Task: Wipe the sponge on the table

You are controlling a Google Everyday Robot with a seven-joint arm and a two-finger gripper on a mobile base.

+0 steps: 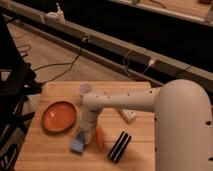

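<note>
Wiping looks like the step in hand, a judgement from contact alone.

Camera view: the white arm [125, 100] reaches from the right of the frame toward the lower left. The gripper [85, 134] hangs low, left of centre, with its tip right at the upper right edge of the sponge [77, 145]. The light-blue sponge lies flat on the desk [45, 159], in the lower left part of the frame. It sits just below the orange plate [58, 116] and just left of the carrot [99, 137]. Whether the gripper is clamped on the sponge or only pressing on it, I cannot tell, because the wrist hides the tip.

A black ribbed block [119, 146] lies right of the carrot. A small cup [85, 88] stands at the desk's top edge, and a white item [128, 115] shows under the arm.

The scene fits mid-stroke as well as the end of a stroke. Any further stroke calls for steady downward contact and a slide over bare wood. The open wood lies toward the bottom left of the frame, and the plate and carrot crowd the other sides.
</note>
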